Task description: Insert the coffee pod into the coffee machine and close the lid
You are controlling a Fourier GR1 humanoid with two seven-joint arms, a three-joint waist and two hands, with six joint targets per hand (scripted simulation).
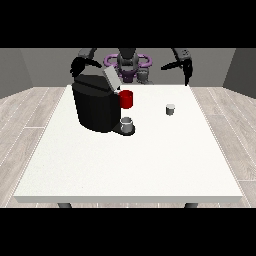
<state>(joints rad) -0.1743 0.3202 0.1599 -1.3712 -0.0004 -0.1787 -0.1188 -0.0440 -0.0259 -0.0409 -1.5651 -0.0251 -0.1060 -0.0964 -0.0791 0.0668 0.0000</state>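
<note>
Surface point(150, 165): we see a large white tabletop, with the robot small at its far edge, facing us.
Machine point(95, 105): a black coffee machine stands on the surface at the view's left; we see it well apart from the pod.
Lid point(111, 77): a grey flap on top of the machine, tilted up and open.
Red part point(126, 99): a red cylinder sits at the machine's front, just under the raised lid.
Cup point(127, 123): a small grey cup rests on the machine's dark base, below the red part.
Pod point(170, 109): we see the small pale pod upright on the surface, right of the machine, touched by neither hand.
Hand at the view's right point(187, 75): it hangs from a raised arm above the far right edge of the surface, fingers pointing down, holding nothing; we cannot tell how the fingers lie.
Hand at the view's left point(77, 66): it is dark against the machine's top rear corner; we cannot tell whether it touches the machine or how its fingers lie.
</note>
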